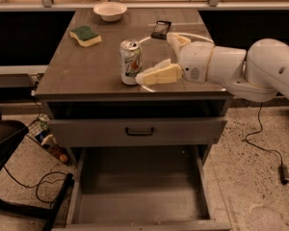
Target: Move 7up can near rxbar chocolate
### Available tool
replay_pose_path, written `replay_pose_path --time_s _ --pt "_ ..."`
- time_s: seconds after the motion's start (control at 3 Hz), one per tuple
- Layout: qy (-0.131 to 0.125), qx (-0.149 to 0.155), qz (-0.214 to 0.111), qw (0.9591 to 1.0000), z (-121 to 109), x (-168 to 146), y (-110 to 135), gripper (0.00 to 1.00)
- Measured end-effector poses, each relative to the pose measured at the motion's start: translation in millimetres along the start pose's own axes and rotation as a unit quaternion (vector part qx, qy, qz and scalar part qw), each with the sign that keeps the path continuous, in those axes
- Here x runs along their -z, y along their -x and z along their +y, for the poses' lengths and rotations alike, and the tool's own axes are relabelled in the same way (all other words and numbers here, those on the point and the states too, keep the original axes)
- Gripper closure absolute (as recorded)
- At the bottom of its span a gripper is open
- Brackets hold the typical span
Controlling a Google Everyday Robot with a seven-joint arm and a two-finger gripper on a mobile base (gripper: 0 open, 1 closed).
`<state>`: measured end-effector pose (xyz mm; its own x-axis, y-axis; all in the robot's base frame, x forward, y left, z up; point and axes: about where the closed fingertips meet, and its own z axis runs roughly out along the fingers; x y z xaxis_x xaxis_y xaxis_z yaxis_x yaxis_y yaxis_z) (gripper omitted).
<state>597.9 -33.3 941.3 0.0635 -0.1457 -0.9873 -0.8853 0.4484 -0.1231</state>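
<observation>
The 7up can [131,61] is seen standing upright near the front middle of the grey tabletop [72,76]. It is well apart from the rxbar chocolate [161,29], which is laid flat towards the back edge, behind and to the right of the can. The white arm [260,71] is reached in from the right, low over the tabletop. Its pincer [153,57] is held wide open with nothing gripped. One cream finger [159,74] is pointed at the can's lower right side, its tip at or just beside the can, while the other is angled back towards the bar. A green-and-yellow sponge [85,35] and a white bowl [110,11] are placed at the back left. Below, the bottom drawer [139,201] is pulled out.
</observation>
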Motion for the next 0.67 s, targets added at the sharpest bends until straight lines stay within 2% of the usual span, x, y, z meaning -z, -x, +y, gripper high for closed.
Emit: replay_pose_path --time_s 0.33,0.67 --pt "0.008 -0.008 -0.012 0.9999 4 -30 -12 0.0" --pt "0.016 -0.022 -0.019 0.9995 8 -52 -24 0.1"
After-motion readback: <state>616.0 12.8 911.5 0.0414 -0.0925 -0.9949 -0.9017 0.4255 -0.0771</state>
